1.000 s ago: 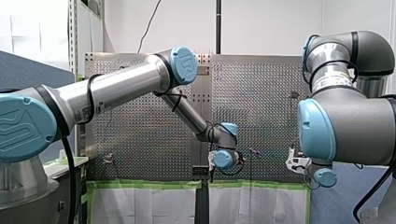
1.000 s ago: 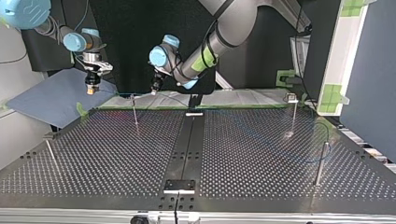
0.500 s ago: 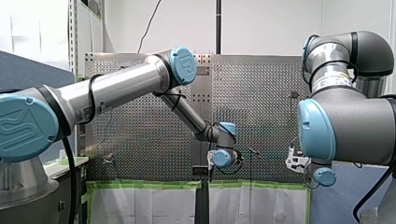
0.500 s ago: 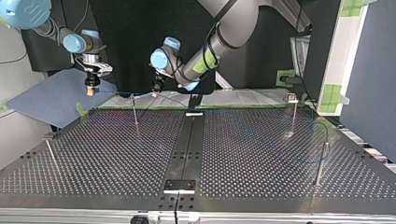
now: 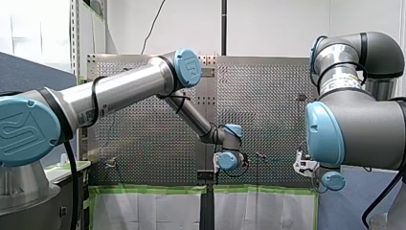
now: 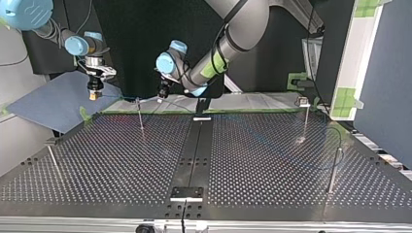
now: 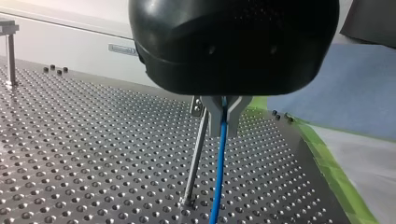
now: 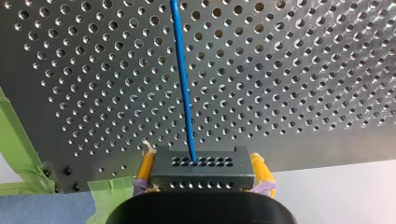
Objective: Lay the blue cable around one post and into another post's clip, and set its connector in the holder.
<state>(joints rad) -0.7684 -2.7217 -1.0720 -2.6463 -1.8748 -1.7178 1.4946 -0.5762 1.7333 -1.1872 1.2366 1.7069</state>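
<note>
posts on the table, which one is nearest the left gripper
The far post at the top view's left, right beside my left gripper; the other three stand well away.

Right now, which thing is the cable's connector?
In the right wrist view, find the perforated table. Nearer the camera, my right gripper's yellow pads clamp the connector: a dark block with rows of holes, the blue cable leaving it.
</note>
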